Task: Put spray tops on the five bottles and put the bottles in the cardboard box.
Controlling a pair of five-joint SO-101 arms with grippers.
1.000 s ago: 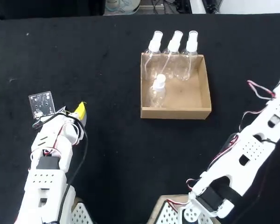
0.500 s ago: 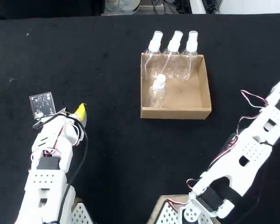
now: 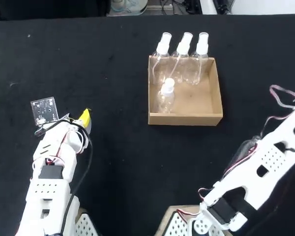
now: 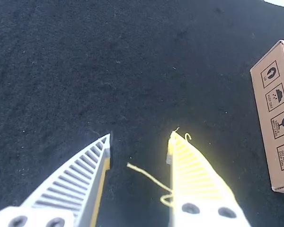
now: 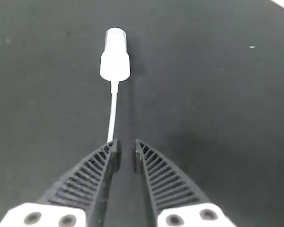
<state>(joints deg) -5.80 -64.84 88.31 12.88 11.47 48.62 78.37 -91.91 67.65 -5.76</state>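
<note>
The cardboard box (image 3: pixel 185 119) stands at the table's middle right. Three capped clear bottles (image 3: pixel 183 59) line its far wall and one more capped bottle (image 3: pixel 165 96) stands in front of them. A loose white spray top (image 5: pixel 115 56) lies flat on the black table, its thin tube pointing at my right gripper (image 5: pixel 126 144). The right gripper's fingers are a narrow gap apart and hold nothing; the tube's end lies just by one fingertip (image 5: pixel 112 144). My left gripper (image 3: pixel 83 118) rests open and empty at the lower left, with the box (image 4: pixel 277 109) off to one side.
What looks like a clear capless bottle (image 3: pixel 245 147) lies against the right arm (image 3: pixel 265 167), which runs off the table's right edge. Black cloth covers the whole table. Cables and clutter lie beyond the far edge.
The right arm has swung outward and down toward the right edge, uncovering the clear shape beside it. The left arm and the box's bottles have not moved.
</note>
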